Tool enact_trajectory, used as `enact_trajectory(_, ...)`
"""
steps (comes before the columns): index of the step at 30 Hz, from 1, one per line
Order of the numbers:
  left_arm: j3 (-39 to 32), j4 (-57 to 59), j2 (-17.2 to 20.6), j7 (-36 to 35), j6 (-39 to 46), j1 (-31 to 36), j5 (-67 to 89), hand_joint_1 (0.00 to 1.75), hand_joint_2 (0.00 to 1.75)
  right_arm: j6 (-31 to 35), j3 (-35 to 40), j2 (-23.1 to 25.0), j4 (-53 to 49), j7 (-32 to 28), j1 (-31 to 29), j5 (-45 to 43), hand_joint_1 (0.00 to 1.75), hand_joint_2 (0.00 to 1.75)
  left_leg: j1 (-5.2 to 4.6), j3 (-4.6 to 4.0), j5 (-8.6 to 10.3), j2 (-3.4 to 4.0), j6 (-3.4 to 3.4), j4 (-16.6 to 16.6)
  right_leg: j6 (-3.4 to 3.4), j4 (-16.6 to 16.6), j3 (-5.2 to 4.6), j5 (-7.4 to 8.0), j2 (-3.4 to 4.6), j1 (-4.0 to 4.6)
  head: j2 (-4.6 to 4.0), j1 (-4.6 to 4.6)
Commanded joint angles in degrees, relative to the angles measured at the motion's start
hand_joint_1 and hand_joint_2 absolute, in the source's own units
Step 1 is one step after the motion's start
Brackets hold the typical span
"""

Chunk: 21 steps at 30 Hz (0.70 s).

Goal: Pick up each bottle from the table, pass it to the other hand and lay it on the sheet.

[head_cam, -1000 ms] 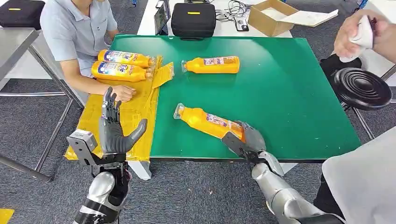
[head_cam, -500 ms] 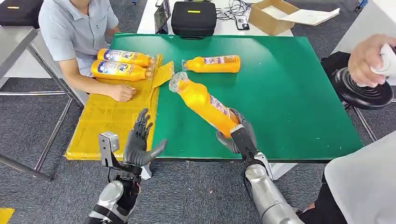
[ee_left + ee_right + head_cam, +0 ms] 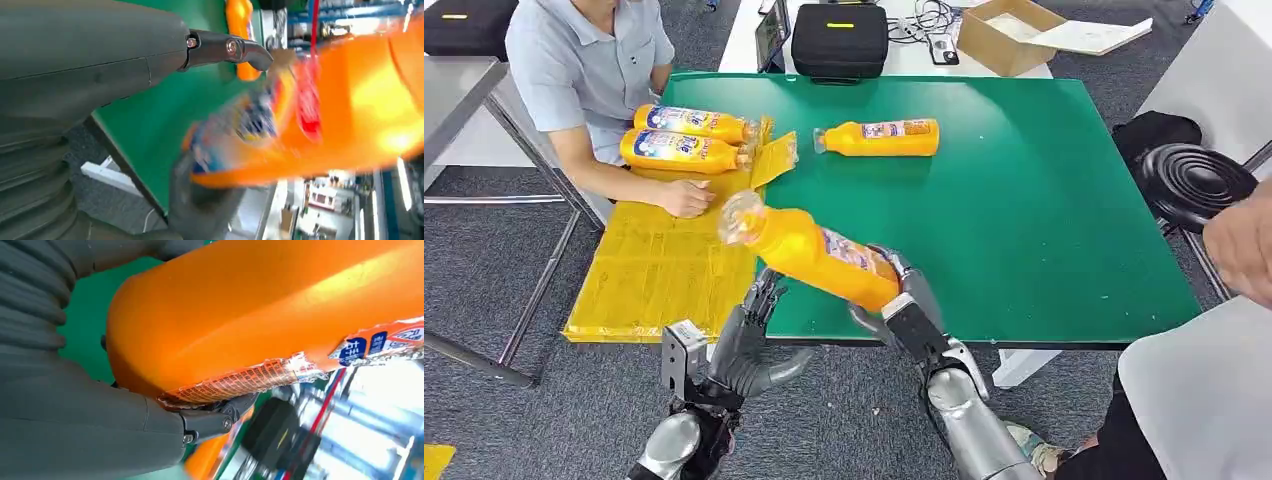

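Above the table's [image 3: 1044, 200] near edge, the right hand [image 3: 902, 305] grips an orange bottle [image 3: 809, 250] by its base, cap pointing to ten o'clock; the left hand [image 3: 742, 340], fingers spread and holding nothing, waits just below at seven o'clock.

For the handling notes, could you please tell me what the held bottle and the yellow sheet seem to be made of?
Bottle: probably glossy orange plastic, given the highlights; its printed label wrinkles like thin film. Sheet: likely thin shiny plastic film, creased, with one corner folded up.
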<state>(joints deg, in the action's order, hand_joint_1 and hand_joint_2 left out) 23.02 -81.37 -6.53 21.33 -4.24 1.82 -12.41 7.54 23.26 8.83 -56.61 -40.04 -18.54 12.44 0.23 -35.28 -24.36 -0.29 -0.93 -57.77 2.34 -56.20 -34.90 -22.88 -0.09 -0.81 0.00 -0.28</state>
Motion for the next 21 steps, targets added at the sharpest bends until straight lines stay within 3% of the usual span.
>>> enact_trajectory(1,2.6,2.2,2.2,-0.7,-2.5,2.6,0.7,0.0,1.75,-1.1,11.5,-1.4,6.0,0.0,-2.8,2.9,1.75,1.75,0.01,0.22,-0.06,0.05,0.04,0.0,-0.07,0.0,0.2,-0.05,0.04,0.02,0.0,0.0)
enact_trajectory(7,1.7,0.6,-0.9,-1.4,-2.8,3.7,-4.8,0.0,1.75,-0.2,18.9,2.7,12.5,0.0,-3.1,3.5,1.75,1.75,0.05,0.38,-0.14,0.08,0.07,0.0,-0.13,0.0,0.36,-0.13,0.05,0.06,0.0,0.02)
enact_trajectory(13,0.8,1.4,-2.7,-3.6,-1.2,4.7,-10.2,0.0,1.75,1.2,24.1,4.9,11.9,0.0,-2.6,2.3,1.75,1.75,0.01,0.15,-0.05,0.01,0.04,0.0,-0.07,0.0,0.13,-0.06,0.0,0.04,0.0,-0.02)
enact_trajectory(21,-2.2,1.5,-5.5,-5.2,2.5,5.2,-16.8,0.0,1.75,2.6,26.9,6.4,12.7,0.0,-2.1,1.3,1.75,1.75,0.1,0.38,-0.18,-0.04,0.08,-0.1,-0.15,0.0,0.39,-0.21,-0.09,0.1,0.0,0.0)
